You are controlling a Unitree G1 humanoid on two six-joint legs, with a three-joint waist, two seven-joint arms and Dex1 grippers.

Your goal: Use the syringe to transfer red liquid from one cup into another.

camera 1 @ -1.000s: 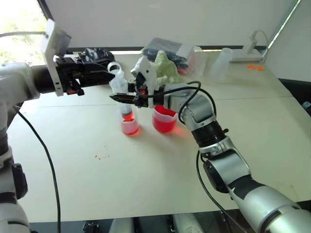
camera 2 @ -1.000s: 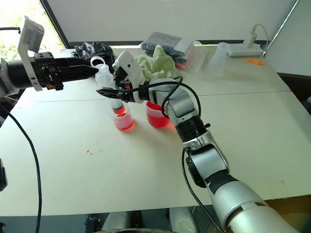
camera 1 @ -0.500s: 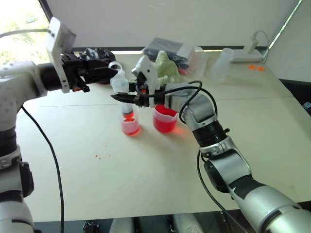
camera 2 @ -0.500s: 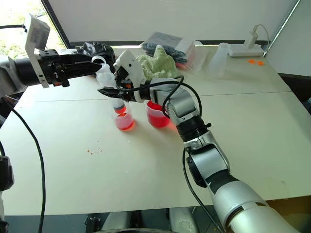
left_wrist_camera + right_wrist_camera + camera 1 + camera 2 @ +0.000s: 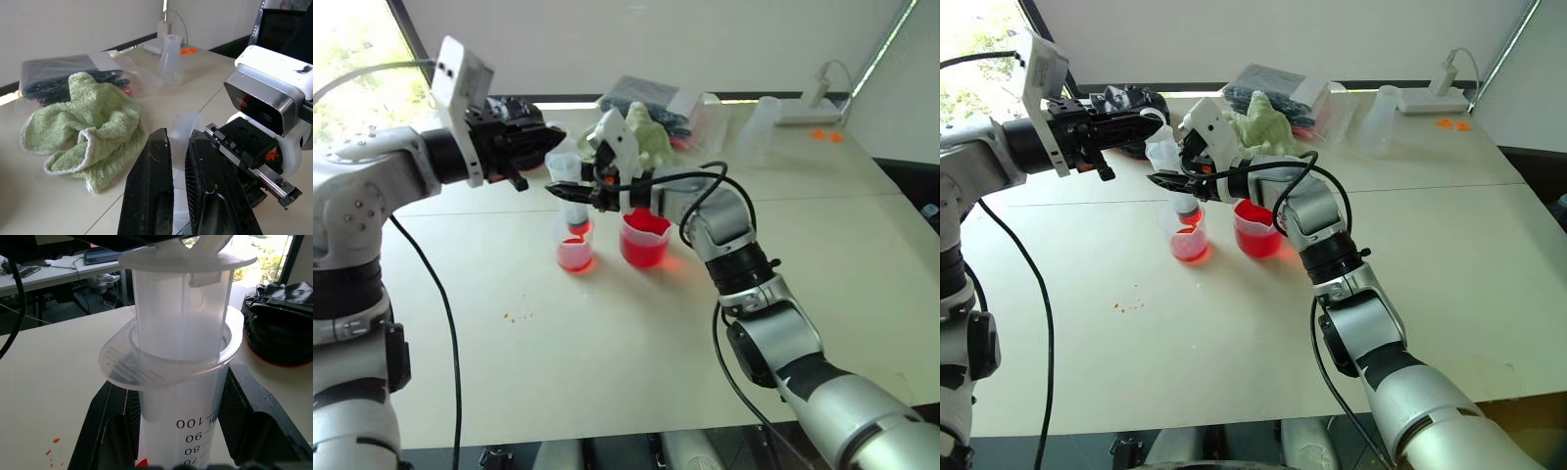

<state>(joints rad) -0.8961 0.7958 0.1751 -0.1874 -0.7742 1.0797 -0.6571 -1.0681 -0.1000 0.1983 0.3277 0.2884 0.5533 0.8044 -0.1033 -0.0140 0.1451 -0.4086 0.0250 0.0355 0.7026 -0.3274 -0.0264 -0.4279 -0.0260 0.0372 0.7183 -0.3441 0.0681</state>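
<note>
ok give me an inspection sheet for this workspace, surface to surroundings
surface: pale table, small orange specks
job's things: syringe upright, tip in small cup holding red liquid; beaker beside it, also red
clutter: green towel, bagged dark items, black bag, clear flask, white charger
grippers: left tool shut on syringe's plunger; right tool shut on syringe barrel
cables: black, along both arms
surroundings: white wall, window at left
</note>
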